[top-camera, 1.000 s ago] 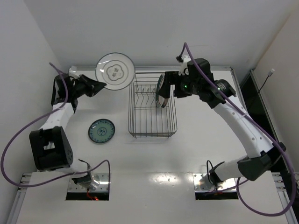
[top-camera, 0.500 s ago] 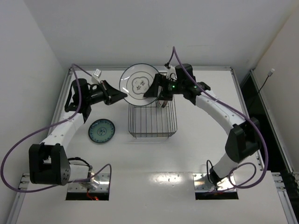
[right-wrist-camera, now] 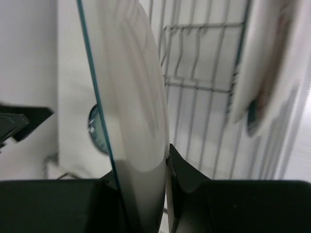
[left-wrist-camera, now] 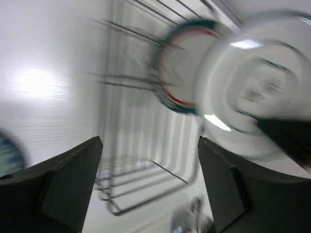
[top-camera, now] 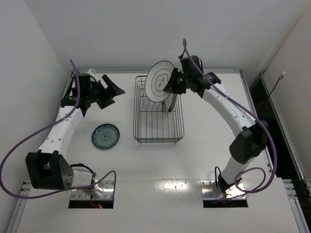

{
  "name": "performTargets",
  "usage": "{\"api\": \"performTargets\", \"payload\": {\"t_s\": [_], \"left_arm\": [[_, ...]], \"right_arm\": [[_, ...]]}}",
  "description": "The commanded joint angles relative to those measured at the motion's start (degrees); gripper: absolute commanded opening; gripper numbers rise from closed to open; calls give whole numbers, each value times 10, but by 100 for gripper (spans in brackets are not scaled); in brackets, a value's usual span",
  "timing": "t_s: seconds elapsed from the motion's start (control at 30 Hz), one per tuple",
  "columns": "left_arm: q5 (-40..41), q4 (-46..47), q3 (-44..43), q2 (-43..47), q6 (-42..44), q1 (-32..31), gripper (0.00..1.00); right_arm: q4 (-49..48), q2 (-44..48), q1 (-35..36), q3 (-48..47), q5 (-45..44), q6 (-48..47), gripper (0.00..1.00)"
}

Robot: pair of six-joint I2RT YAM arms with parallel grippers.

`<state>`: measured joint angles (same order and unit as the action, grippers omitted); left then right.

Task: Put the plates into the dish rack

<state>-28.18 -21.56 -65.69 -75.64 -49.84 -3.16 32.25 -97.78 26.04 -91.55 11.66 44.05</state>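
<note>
White table (top-camera: 204,160) enclosed by plain white walls, seen from above. Dish rack (top-camera: 159,111): a dark wire basket at the table's centre, divider tines toward its far end.

Right gripper (top-camera: 171,85): jaws clamped on the rim of the pale plate (top-camera: 161,81), which is held on edge over the far end of the rack, its faintly patterned face turned toward the left arm. The right wrist view shows this plate (right-wrist-camera: 138,87) edge-on between the two fingers (right-wrist-camera: 177,162). Whether its lower edge touches the wires cannot be told.

Rimmed plate (top-camera: 170,103): stands on edge inside the rack, at the far right part, just beside the held plate. Its teal-and-red rim rings show, blurred, in the left wrist view (left-wrist-camera: 177,73).

Teal-patterned plate (top-camera: 106,136): lies flat on the table, left of the rack and apart from it.

Left gripper (top-camera: 114,91): jaws spread wide and holding nothing, raised over the far left of the table, pointing toward the rack. Its wrist view is motion-blurred, with both fingers (left-wrist-camera: 65,182) framing the rack (left-wrist-camera: 141,160) and the two plates
</note>
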Motion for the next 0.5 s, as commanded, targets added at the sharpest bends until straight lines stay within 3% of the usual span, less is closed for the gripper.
{"api": "performTargets", "payload": {"t_s": [0.0,0.07,0.2,0.23,0.27,0.47], "left_arm": [[255,-248,-33,-15,72,39,79],[272,-265,-19,-21,79,53,79],[331,-296,-3,-21,86,68,91],[356,-303,-3,-15,81,68,100],[367,-303,3,-15,81,68,100],[393,-315,21,-15,105,87,100]], "right_arm": [[148,-29,24,-160,-231,-34,0],[215,-62,47,-208,-320,-49,0],[290,-159,74,-324,-436,-66,0],[307,-182,74,-346,-449,-66,0],[338,-222,83,-384,-461,-66,0],[328,-254,103,-370,-502,-71,0]]}}
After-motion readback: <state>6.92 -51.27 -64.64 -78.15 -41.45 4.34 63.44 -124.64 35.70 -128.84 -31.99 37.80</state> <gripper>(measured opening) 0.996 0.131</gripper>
